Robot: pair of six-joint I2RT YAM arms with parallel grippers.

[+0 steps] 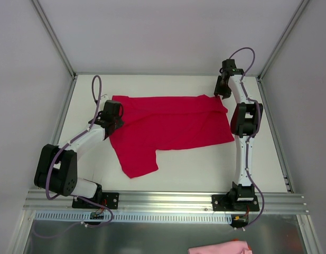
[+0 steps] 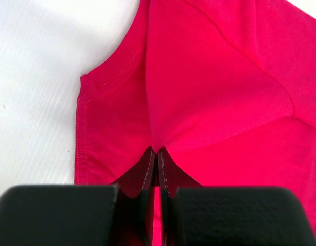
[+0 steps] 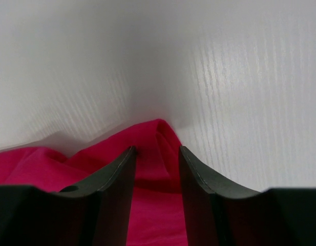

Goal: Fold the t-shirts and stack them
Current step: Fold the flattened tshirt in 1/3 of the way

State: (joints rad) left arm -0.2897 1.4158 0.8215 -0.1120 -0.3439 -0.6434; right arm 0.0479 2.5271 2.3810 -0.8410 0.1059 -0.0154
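A crimson-red t-shirt (image 1: 173, 127) lies partly folded across the white table, one sleeve hanging toward the near side. My left gripper (image 1: 114, 114) is at the shirt's left edge, shut on a pinch of the cloth. In the left wrist view the closed fingertips (image 2: 158, 151) hold a raised fold of the t-shirt (image 2: 214, 87) beside the stitched hem. My right gripper (image 1: 222, 91) is at the shirt's far right corner. In the right wrist view its jaws stand apart, and the gripper (image 3: 156, 149) straddles the bunched corner of the t-shirt (image 3: 159, 134) without pinching it.
White walls and metal posts close in the table (image 1: 205, 169) at the back and both sides. An aluminium rail (image 1: 163, 200) with both arm bases runs along the near edge. A pink cloth (image 1: 221, 247) lies below the rail at the bottom right.
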